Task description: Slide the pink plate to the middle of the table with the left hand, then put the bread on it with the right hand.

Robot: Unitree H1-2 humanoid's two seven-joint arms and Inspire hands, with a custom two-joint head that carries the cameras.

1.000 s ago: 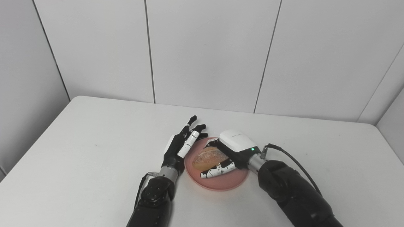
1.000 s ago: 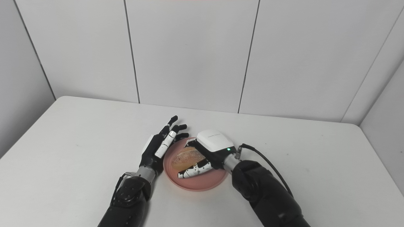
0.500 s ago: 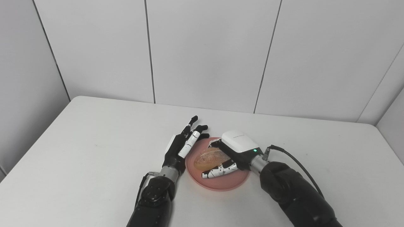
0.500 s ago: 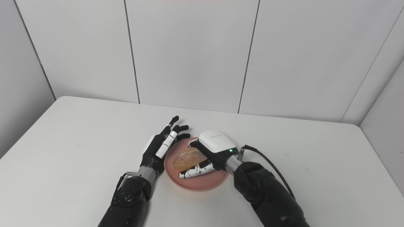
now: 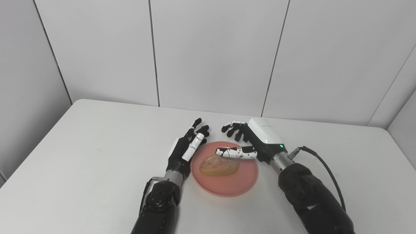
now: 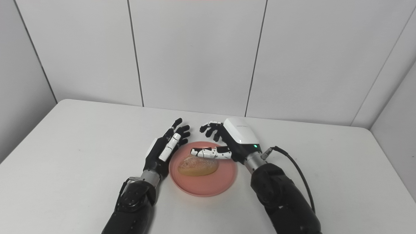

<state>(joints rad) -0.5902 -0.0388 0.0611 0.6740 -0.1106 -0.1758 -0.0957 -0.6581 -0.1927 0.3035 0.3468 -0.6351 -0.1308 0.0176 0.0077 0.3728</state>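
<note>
Nearest the camera, the pink plate (image 5: 227, 187) is sitting about mid-table, and the bread (image 5: 219, 165) is lying on its left half, free of any grip. The table (image 5: 81, 156) is showing nothing else but the 2 arms.

Just left of the plate, the left hand (image 5: 185, 151) is resting edge-on against the rim or just beside it; contact is hard to tell. Its fingers are stretched out and apart, holding nothing.

Beyond the bread, the right hand (image 5: 250, 141) is hovering over the plate's far right edge with fingers spread wide and empty, its thumb (image 5: 234, 152) reaching out just above the loaf's far end.

The step in hand looks like the release and retreat. To do it well, the right hand should be lifting clear and pulling back to the right, keeping the thumb from dragging across the loaf and rolling it toward the rim. The left hand should be drawing away sideways without nudging the plate.
</note>
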